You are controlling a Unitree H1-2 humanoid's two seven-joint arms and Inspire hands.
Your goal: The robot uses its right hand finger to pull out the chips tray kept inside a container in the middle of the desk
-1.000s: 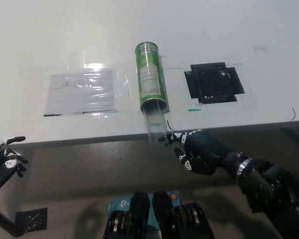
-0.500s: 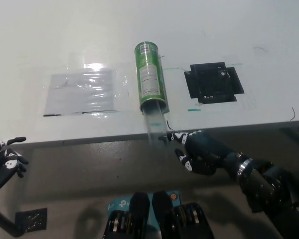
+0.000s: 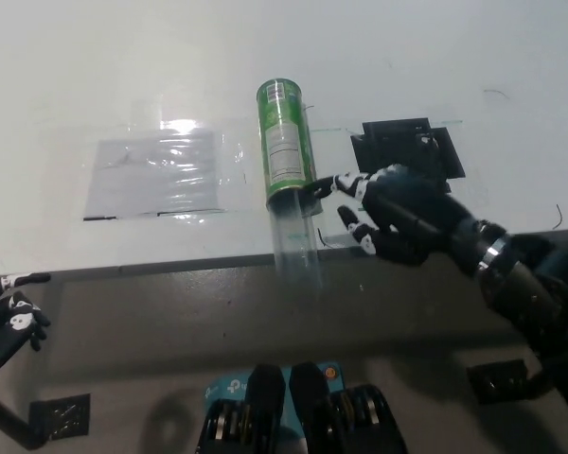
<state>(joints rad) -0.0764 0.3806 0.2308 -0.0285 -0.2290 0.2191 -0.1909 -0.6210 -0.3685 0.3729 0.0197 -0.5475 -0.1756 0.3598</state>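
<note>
Lifting away from the tray is your step now: raise the right hand clear of the can, one finger stretched toward the can's open mouth, the others apart, holding nothing. Draw the hand up and away, so the clear tray does not jam or roll the can. The can lies flat mid-desk, its long axis from far to near, closed end far. The tray sticks out past the edge. The left hand rests far left of the can, one finger stretched out, the others curled.
</note>
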